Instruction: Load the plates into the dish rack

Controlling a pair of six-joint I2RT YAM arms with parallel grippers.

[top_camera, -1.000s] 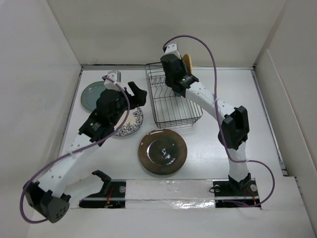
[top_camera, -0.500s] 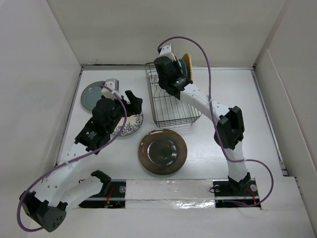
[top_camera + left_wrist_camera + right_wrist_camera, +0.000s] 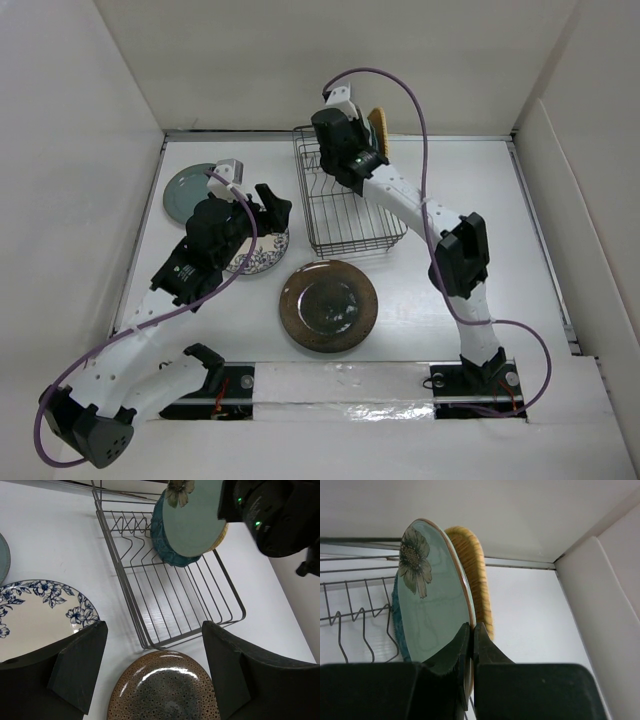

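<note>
Rack (image 3: 345, 205): grey wire, on white surface (image 3: 460, 180), far centre.
Teal plate (image 3: 162, 537): scalloped, upright in the rack's far slots.
Mint plate (image 3: 432, 610): flower motif, on edge, with the teal plate between it and the orange-tan plate (image 3: 476, 575); whether its lower rim sits in a slot cannot be told.
Right fingers (image 3: 462, 645): pressed onto the mint plate's rim, pinching it.
Left fingers (image 3: 80, 665): spread wide, holding nothing, above the surface between floral plate (image 3: 35, 610) and rack.
Floral plate: flat, left of the rack.
Brown plate (image 3: 328, 305): flat, near side of the rack.
Grey-green plate (image 3: 185, 190): flat, far left.
</note>
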